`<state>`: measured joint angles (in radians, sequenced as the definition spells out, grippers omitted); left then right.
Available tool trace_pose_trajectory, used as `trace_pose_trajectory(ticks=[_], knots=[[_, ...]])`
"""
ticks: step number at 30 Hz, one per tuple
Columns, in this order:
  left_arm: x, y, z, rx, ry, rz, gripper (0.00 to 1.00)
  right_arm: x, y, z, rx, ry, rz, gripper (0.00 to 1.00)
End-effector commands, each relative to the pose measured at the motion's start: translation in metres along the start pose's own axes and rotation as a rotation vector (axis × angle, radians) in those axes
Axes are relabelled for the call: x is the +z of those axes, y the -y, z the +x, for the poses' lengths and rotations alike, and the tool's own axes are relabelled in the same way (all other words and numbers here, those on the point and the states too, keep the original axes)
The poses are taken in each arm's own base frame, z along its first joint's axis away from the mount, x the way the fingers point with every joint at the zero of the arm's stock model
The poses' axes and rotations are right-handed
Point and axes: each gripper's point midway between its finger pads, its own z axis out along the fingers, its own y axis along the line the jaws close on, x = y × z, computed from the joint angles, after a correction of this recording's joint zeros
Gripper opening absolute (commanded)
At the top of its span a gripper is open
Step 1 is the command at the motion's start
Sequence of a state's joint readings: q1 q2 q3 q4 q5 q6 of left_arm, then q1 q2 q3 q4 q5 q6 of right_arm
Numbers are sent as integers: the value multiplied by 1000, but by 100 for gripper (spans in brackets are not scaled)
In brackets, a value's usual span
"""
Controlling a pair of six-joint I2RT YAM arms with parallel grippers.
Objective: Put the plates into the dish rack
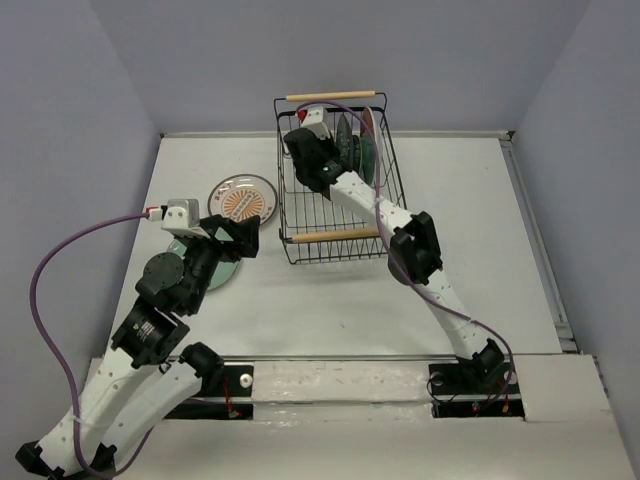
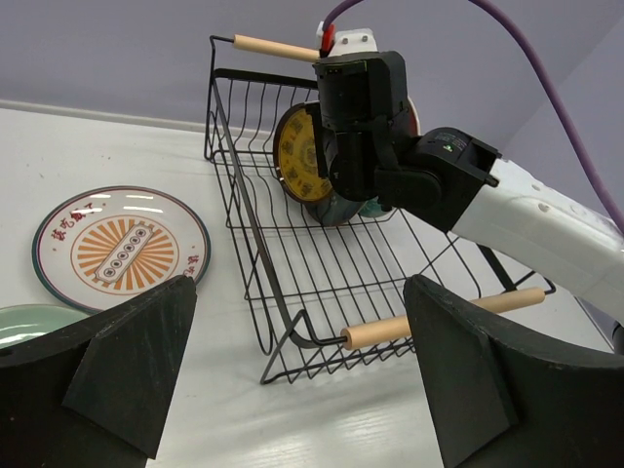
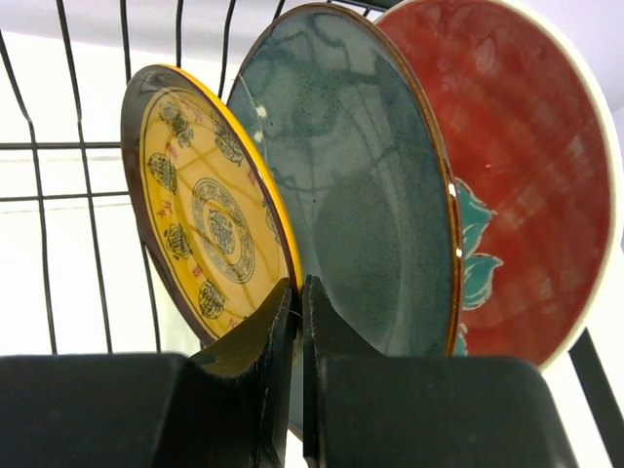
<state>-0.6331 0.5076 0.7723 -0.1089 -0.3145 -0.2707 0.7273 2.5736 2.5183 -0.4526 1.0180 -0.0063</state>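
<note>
Top external view shows you a white worktop (image 1: 330, 310) boxed in by plain grey-lilac walls (image 1: 450, 60); both arms are bolted at its near edge. The dish rack (image 1: 320, 215) sits at the far middle of the worktop, one wooden handle towards you and one away.

Three plates stand on edge inside it at the far end, packed face to face: the amber-yellow plate (image 3: 200, 234), the blue-teal plate (image 3: 361, 195) and the red plate (image 3: 517, 175). Two more lie flat on the worktop, left of the rack: the white plate with orange centre (image 1: 243, 198) just beside it, and the mint green plate (image 2: 29, 324) nearer you, partly under your left arm.

Your right claw (image 3: 300, 288) reaches down into the rack; its fingers are pressed together with only a sliver between them, and their tips meet the lower rim of the amber-yellow plate. Whether that rim is actually pinched, you cannot tell from these views.

Your left claw (image 2: 300, 292) is spread wide, holding nothing; it hangs above the worktop near the mint green plate, facing the rack.
</note>
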Motion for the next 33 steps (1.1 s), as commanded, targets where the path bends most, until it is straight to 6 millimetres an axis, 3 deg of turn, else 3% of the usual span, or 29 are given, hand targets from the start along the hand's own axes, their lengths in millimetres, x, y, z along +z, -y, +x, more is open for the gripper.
trace_pose_trajectory(ticks=[1,8,18,26,27,29,30,32,33], knots=[[3,3,-9,-9,37,10,99,-5,-23,14,44,-19,-68,7],[5,3,-8,-7,31,6,99,-18,-42,16,99,-33,-158,18],[10,0,-4,-2,18,-5,99,-27,-39,8,183,-29,-193,38],[19,-8,4,15,-7,-52,99,-48,-12,-49,265,51,-235,55],[20,-9,3,16,-6,-58,99,-56,-2,-65,287,74,-252,56],[24,-13,4,16,-10,-78,99,-62,6,-73,287,88,-265,64],[25,-15,2,15,-7,-85,99,-71,16,-88,308,108,-288,66],[28,-17,2,15,-11,-101,99,-79,20,-91,308,112,-322,72],[32,-20,1,17,-17,-118,99,-92,30,-108,338,137,-369,73]])
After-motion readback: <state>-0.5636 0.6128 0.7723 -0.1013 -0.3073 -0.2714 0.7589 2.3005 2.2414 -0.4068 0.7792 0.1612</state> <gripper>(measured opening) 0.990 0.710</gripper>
